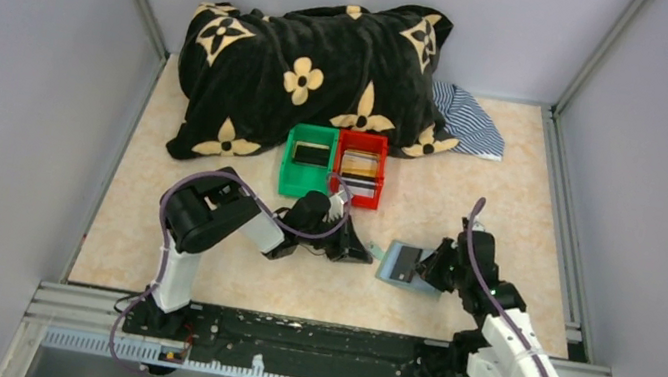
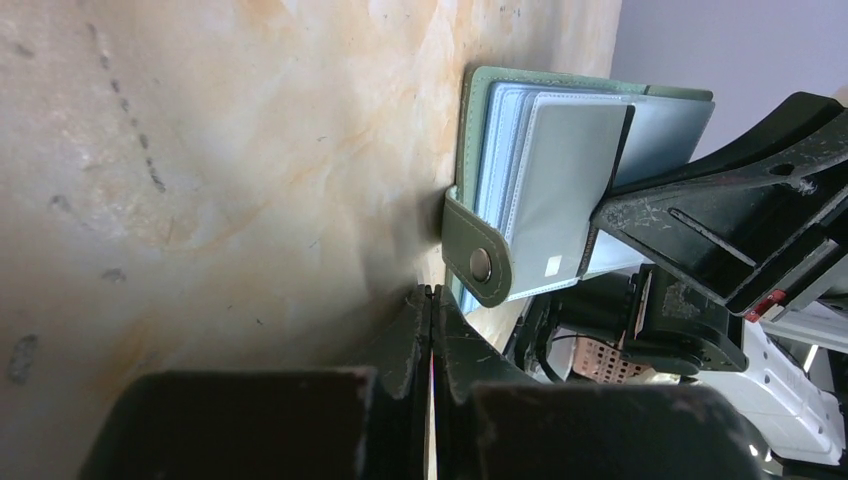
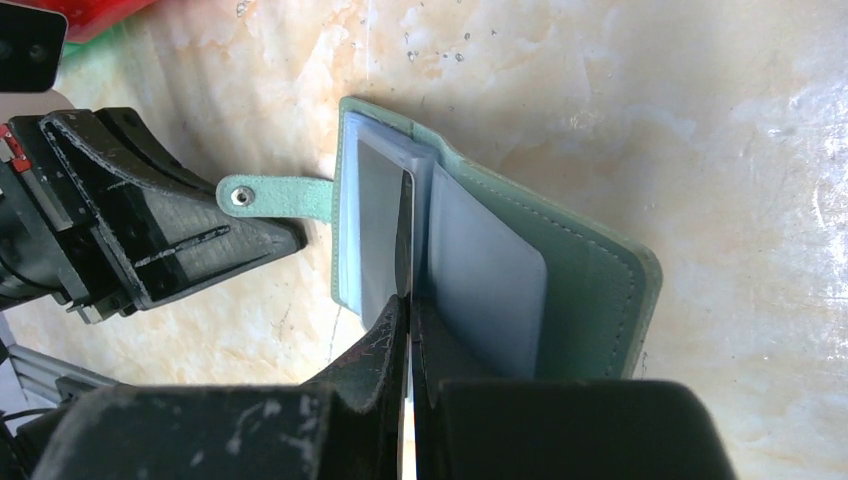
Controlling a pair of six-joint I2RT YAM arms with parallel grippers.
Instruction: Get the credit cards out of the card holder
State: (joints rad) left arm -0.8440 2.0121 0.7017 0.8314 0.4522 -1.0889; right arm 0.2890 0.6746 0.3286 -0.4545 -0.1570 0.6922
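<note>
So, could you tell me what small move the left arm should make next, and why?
Probably open the left gripper and ease it forward onto the strap of the card holder to steady it. That gripper is shut on nothing just short of the strap, while the right gripper pinches a lifted inner page, and nothing pins the cover.

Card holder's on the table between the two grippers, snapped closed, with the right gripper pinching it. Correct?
Not quite: it is not snapped closed. The right wrist view shows the card holder lying open, its snap tab loose. The rest holds: it is on the table between the left gripper and the right gripper, which pinches one of its inner pages.
</note>
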